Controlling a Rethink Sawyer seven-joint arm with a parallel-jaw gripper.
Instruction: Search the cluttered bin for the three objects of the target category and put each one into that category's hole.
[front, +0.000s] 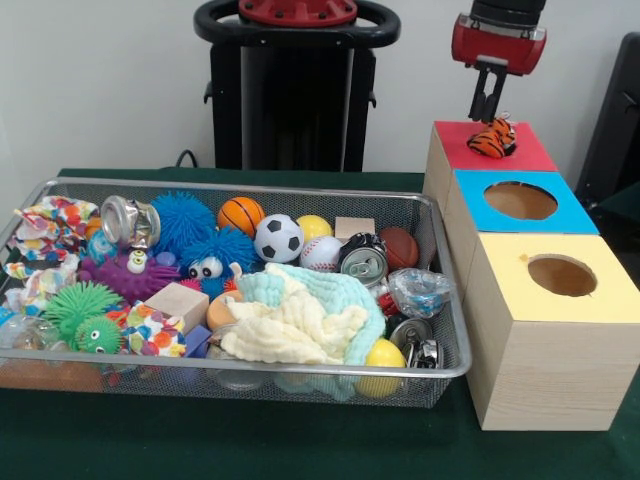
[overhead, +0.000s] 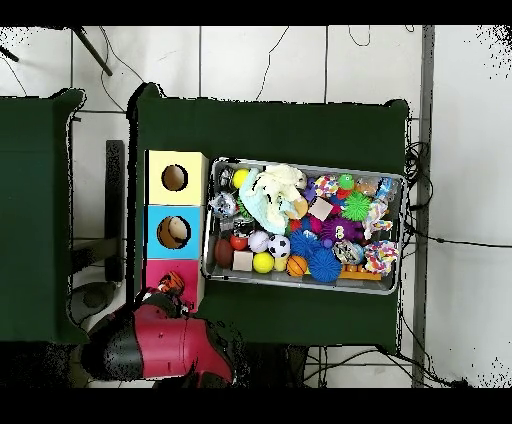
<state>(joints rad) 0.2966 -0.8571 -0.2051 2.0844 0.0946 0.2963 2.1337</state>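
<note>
One striped orange-and-black plush toy (front: 492, 139) is seen at the hole of the red-topped box (front: 530, 153), with the gripper (front: 486, 110) poised directly above it. The narrow dark fingers appear drawn close together and reach down to the toy's top; whether it is gripped or has been let go cannot be told from either view. In the overhead view the toy (overhead: 173, 281) is seen on the same red box (overhead: 155, 268), beside the blue box (overhead: 152, 232) and the yellow box (overhead: 190, 162).

The toy is judged light, soft and easily squashed — nothing fragile, nothing slippery. A pinch across its rounded back would likely be held well, since the stuffing gives under pressure and the fabric offers friction; its bulk may snag on the hole's rim unless it is dropped squarely.

Any further matching pieces would have to be sought in the wire bin (front: 452, 300), where balls, spiky rubber toys, crushed cans and a pale green cloth (front: 320, 310) are heaped — the cloth may be hiding things beneath it.
</note>
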